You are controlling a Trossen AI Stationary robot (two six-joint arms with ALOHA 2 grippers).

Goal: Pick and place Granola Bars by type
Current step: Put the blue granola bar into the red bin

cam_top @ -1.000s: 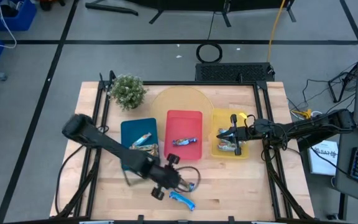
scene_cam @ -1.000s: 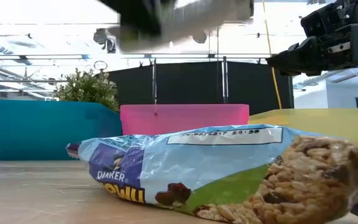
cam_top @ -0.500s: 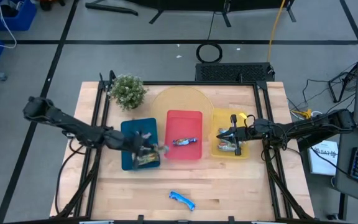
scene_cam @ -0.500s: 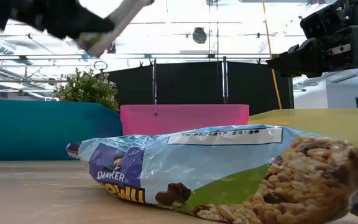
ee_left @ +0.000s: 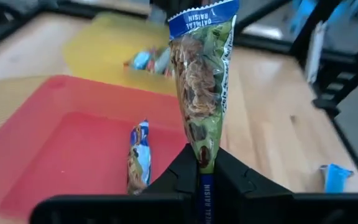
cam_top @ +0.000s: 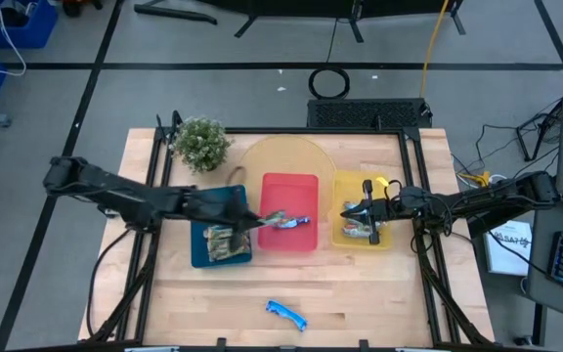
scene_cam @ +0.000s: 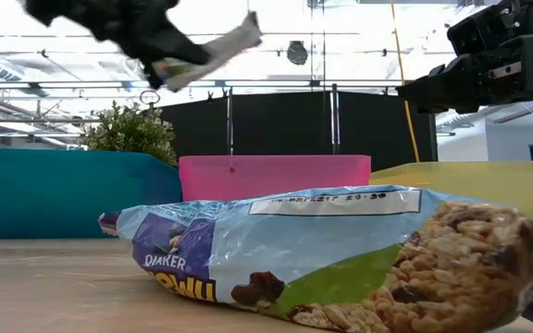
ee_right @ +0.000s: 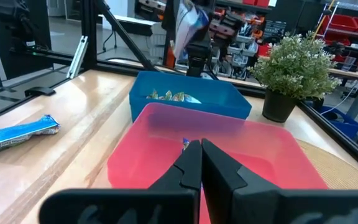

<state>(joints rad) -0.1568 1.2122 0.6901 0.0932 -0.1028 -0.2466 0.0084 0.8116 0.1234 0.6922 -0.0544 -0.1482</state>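
Clamped on the bottom seam, the left gripper [ee_left: 197,163] dangles a blue-and-green raisin granola bar [ee_left: 201,74] over the red tray [ee_left: 55,143]. Thin grip — a jolt could drop it crooked. Right gripper [ee_right: 201,152] sits pinched shut, empty, at the yellow tray [cam_top: 387,238].

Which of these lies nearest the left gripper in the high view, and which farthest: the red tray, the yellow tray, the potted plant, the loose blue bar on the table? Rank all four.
Measured from the left gripper, which holds a bar:
1. Red tray, right beside it.
2. Potted plant, at the table's far left.
3. Loose blue bar, alone near the front edge.
4. Yellow tray, on the right.
The last three are close; the order is approximate.
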